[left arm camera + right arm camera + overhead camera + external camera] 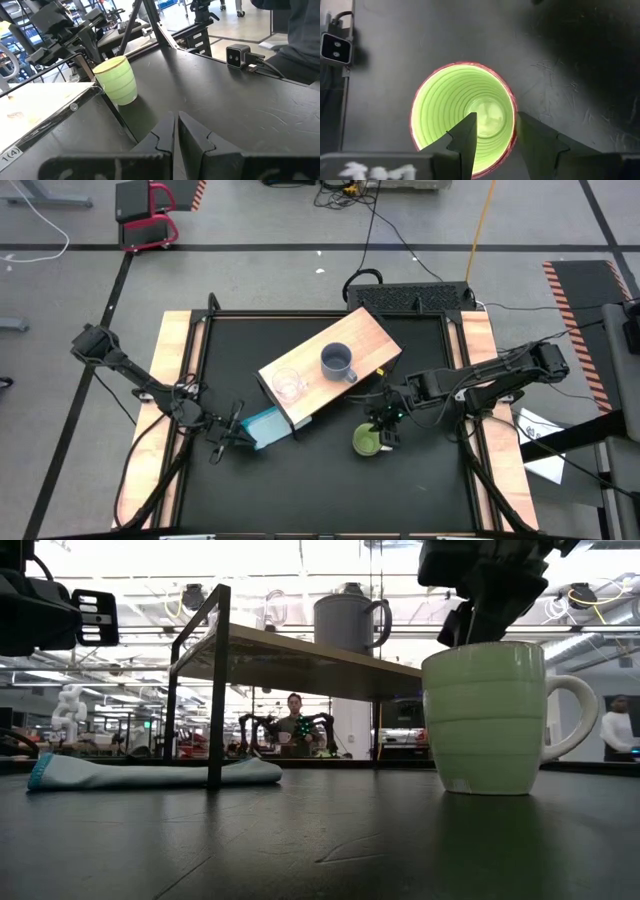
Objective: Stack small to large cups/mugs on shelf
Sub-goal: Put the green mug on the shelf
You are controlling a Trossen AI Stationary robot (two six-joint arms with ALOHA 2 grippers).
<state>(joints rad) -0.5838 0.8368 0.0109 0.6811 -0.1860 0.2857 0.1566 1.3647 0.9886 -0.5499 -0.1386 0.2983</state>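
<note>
The light-green mug (366, 442) stands upright on the black table, right of centre; it also shows in the low view (490, 715). My right gripper (495, 130) is open above it and points down. One finger is inside the mug and the other is outside its far-right rim. The grey-blue mug (337, 362) and the clear glass cup (287, 385) stand on the wooden shelf (370, 335). My left gripper (176, 127) is shut and empty, low over the table beside the light-blue cloth (265, 427). My right gripper straddles the green mug's wall (512, 112) from above, one finger (465, 140) inside and one (535, 140) outside. I cannot tell whether either finger touches the wall. The mug stands upright on the table.
The folded light-blue cloth lies flat by the shelf's black metal leg (215, 680). A small camera (237, 55) sits at the table's near edge. Wooden side strips (170, 380) border the black mat. People stand in the room behind the table.
</note>
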